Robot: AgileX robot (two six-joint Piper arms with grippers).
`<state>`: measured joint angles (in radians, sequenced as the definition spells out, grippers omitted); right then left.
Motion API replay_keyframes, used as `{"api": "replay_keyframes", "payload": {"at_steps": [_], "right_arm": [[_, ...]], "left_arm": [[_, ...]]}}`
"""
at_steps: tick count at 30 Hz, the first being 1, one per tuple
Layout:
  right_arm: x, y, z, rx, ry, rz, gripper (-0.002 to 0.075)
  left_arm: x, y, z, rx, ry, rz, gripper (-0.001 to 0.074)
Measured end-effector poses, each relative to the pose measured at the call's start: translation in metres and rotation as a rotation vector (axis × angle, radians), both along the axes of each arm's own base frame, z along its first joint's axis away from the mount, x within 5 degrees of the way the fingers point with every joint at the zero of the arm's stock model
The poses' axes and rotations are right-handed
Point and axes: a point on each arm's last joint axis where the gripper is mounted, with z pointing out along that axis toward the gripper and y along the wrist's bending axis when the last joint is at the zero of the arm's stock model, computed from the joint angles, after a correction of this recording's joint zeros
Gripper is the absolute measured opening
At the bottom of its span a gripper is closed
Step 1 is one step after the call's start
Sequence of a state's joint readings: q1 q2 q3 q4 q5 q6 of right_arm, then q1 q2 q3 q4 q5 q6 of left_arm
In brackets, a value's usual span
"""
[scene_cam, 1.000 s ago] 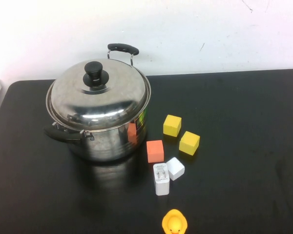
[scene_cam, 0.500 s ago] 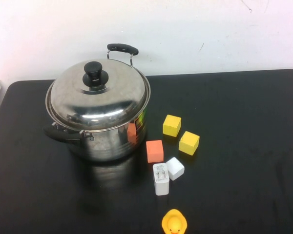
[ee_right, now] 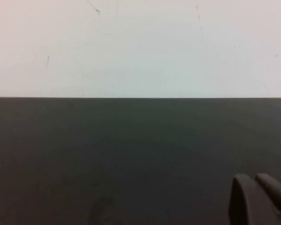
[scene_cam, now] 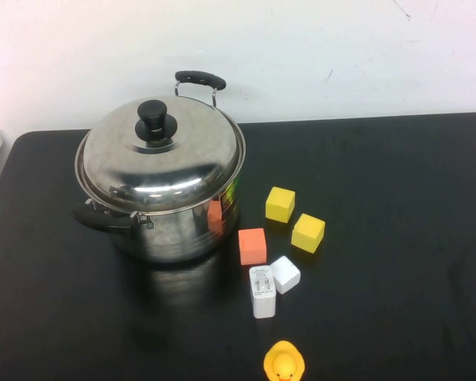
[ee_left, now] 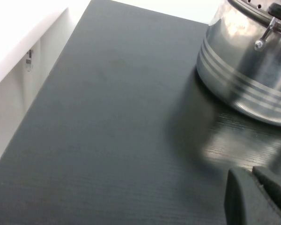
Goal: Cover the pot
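The large steel pot [scene_cam: 182,230] with two black side handles stands at the back left of the black table [scene_cam: 397,182]. The domed steel lid [scene_cam: 170,163] with its black knob [scene_cam: 152,117] sits on the pot's rim. Neither arm shows in the high view. My left gripper [ee_left: 255,176] is shut and empty, low over the table a short way from the pot's wall [ee_left: 243,79]. My right gripper [ee_right: 255,180] is shut and empty over bare table, facing the white wall.
To the right of the pot lie two yellow blocks [scene_cam: 280,204] [scene_cam: 308,232], an orange block [scene_cam: 252,246], a white cube [scene_cam: 285,274] and a white charger [scene_cam: 262,291]. A yellow rubber duck [scene_cam: 283,363] sits at the front edge.
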<state>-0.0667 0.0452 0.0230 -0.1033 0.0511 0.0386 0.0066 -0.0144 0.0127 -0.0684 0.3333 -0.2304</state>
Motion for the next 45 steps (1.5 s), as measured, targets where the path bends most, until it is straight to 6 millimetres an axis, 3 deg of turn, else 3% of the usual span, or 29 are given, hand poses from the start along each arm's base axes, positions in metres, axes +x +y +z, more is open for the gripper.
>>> {"api": "replay_keyframes", "payload": {"at_steps": [17,45], "right_arm": [[-0.008,0.007,-0.021,0.124,0.201,0.111,-0.0002],[-0.008,0.007,-0.022,0.133,0.223,0.11,-0.0002]], "left_arm": [[0.0,0.0,0.0,-0.003,0.0,0.001,-0.0002],[0.0,0.0,0.0,-0.003,0.0,0.001,-0.0002]]}}
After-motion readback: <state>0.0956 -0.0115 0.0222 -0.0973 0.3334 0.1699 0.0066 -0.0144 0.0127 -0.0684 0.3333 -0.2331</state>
